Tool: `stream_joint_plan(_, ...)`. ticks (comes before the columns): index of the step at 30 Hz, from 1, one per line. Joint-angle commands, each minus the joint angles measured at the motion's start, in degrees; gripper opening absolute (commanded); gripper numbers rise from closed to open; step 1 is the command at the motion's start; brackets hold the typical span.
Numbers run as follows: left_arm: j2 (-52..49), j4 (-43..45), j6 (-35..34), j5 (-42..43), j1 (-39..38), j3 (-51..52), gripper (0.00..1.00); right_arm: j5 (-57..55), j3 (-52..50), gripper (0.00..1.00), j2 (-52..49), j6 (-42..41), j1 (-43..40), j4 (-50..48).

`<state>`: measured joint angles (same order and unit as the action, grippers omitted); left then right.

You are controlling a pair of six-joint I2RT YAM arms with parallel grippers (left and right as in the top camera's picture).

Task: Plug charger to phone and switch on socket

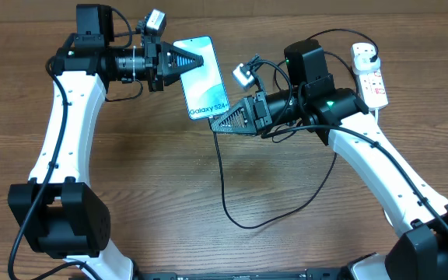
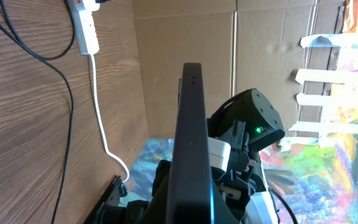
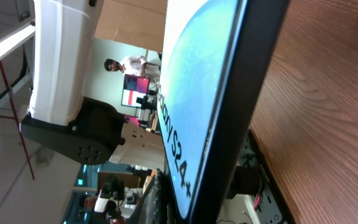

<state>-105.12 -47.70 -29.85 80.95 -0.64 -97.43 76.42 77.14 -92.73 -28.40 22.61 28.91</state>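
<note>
The phone (image 1: 204,78), with a light blue screen and Galaxy text, lies at a slant between both arms. My left gripper (image 1: 195,59) is shut on its upper left edge; the left wrist view shows the phone (image 2: 191,137) edge-on, rising out of the jaws. At the phone's bottom edge my right gripper (image 1: 218,123) is shut on the end of the charger (image 1: 225,194). The connector tip is hidden. The screen (image 3: 197,81) slants across the middle of the right wrist view. The black cable loops across the table to a plug (image 1: 365,53) in the white socket (image 1: 372,82) at the far right.
The wooden table (image 1: 154,187) carries the slack cable loop in its middle. The socket (image 2: 87,28) and its thick white lead (image 2: 101,124) run along the right side. The arm bases (image 1: 61,222) (image 1: 434,249) stand at the front corners, and a cardboard wall closes the back.
</note>
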Motion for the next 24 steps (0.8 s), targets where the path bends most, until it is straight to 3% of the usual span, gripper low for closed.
stream_joint_plan(1,0.5,-1.1,1.2,6.1,-2.0,-0.2,0.04,-5.9,1.2,0.04,1.1,-0.5,-0.6,-2.8)
stream_joint_plan(24,0.5,-1.1,1.2,6.1,-2.0,-0.2,0.04,-7.4,1.2,0.04,1.0,-3.4,-0.6,-6.1)
